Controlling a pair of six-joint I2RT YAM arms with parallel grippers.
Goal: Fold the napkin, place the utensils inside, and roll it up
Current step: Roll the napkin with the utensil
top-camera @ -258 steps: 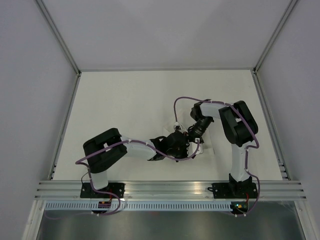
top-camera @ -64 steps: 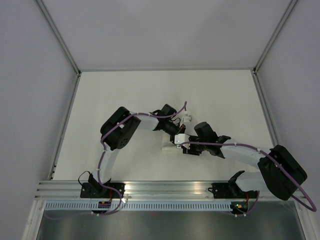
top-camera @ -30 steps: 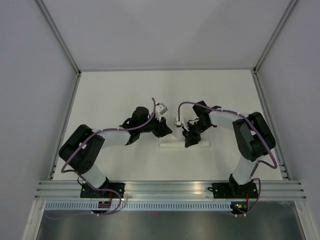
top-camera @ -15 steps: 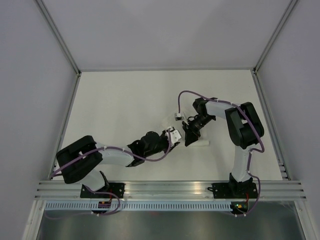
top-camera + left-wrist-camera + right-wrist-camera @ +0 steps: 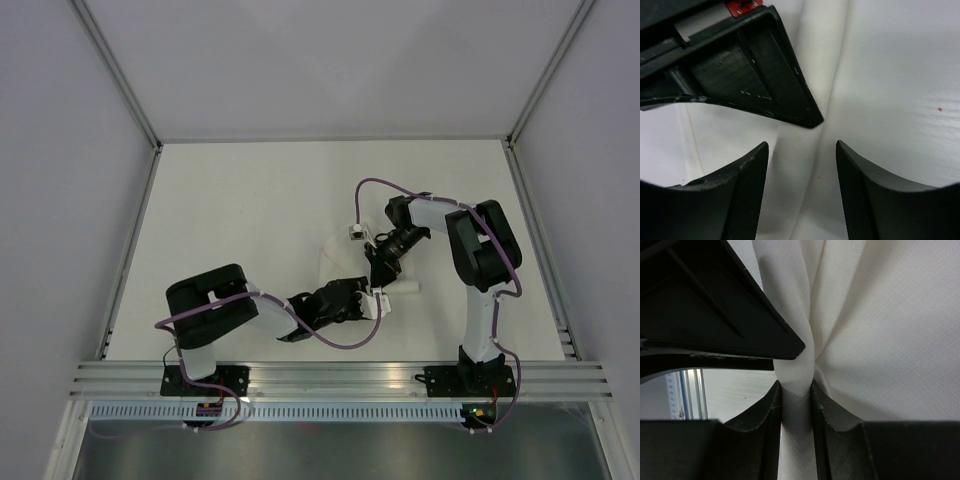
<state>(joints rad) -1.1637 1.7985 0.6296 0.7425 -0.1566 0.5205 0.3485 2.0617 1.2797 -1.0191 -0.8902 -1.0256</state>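
While right fingers (image 5: 747, 440) pinch the napkin (image 5: 875, 330), left fingers (image 5: 740, 190) gape — above it.

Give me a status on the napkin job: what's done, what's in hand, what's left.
Done: the napkin is gathered into folds, not spread flat. In hand: the right gripper has its fingers shut on a pinch of the cloth, and the left gripper hangs beside it over the cloth, fingers open. Left: the knife shows in no view, so I cannot tell whether it is inside. Only a partial roll is visible yet.
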